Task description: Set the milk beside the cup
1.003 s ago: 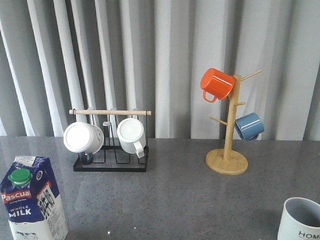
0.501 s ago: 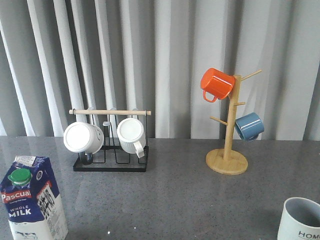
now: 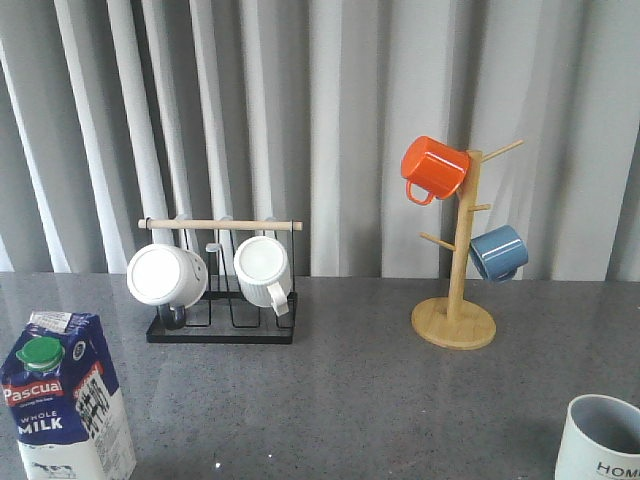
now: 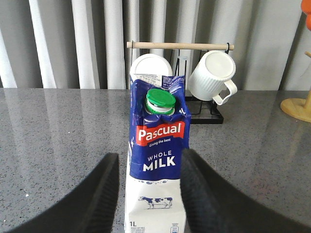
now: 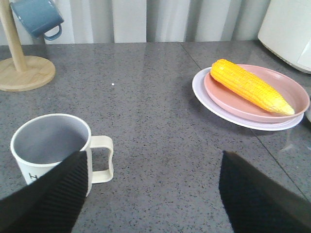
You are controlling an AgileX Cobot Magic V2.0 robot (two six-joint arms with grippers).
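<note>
- We see the milk carton [image 3: 66, 396] standing upright at the near left of the dark speckled table [image 3: 350, 390], its green cap [image 3: 40, 351] facing us.
- In the left wrist view, we see the carton [image 4: 156, 160] between the two black fingers [image 4: 99, 194] of the left gripper [image 4: 149, 194]. The jaws stand part open on either side of it. One finger looks right against the carton's side, though we cannot tell whether it touches; the other is clearly apart.
- The cup [image 3: 600, 440], pale with a grey inside and black letters, sits at the near right edge of the table, well apart from the carton.
- In the right wrist view, we see the cup [image 5: 51, 145] upright with its handle [image 5: 101, 158] showing. The right gripper [image 5: 153, 194] is spread wide, holding nothing; one dark finger [image 5: 53, 199] overlaps the cup's near side in the view.
- Behind the carton, we see a black wire rack [image 3: 222, 300] with a wooden bar, holding two white ribbed mugs [image 3: 166, 274] on their sides.
- Toward the back right stands a wooden mug tree [image 3: 456, 290] with an orange mug [image 3: 434, 168] high up and a blue mug [image 3: 498, 252] lower down.
- In the right wrist view, we see a yellow corn cob [image 5: 250, 85] lying on a pink plate [image 5: 291, 94], which rests on a pale plate [image 5: 214, 102]. These are well apart from the cup.
- Grey pleated curtains [image 3: 330, 120] hang behind the table.
</note>
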